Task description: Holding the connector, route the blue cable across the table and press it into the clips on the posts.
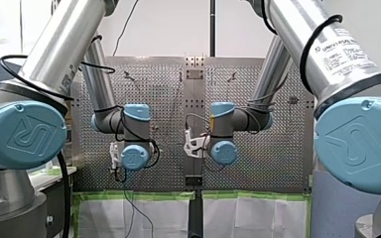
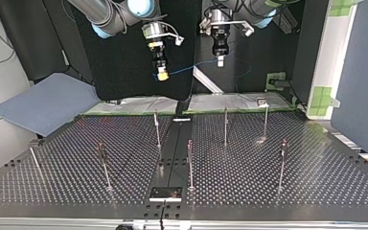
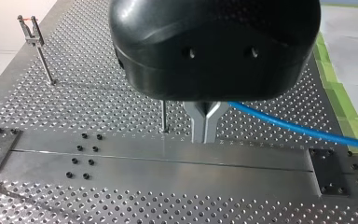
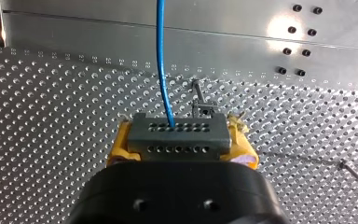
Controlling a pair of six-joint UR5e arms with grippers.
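Both grippers hang high above the perforated table (image 2: 316,167). In the right wrist view my right gripper (image 4: 181,142) is shut on a grey connector (image 4: 177,133), gripped between its yellow pads (image 4: 116,149). The blue cable (image 4: 161,56) leaves the connector's face and runs ahead. In the top view the blue cable (image 2: 191,67) spans from my right gripper (image 2: 162,75) to my left gripper (image 2: 220,61). My left gripper (image 3: 206,128) has its metal fingers shut on the blue cable (image 3: 303,132), which trails off to one side. Thin posts (image 2: 157,128) (image 2: 225,125) with clips stand below, apart from the cable.
More clip posts (image 2: 104,165) (image 2: 190,163) (image 2: 282,160) (image 2: 266,120) rise from the table. A post (image 3: 164,116) stands just beside my left fingers' line of sight, and another post (image 4: 199,100) shows ahead of the connector. A blue-grey mat (image 2: 43,103) lies at the top view's left.
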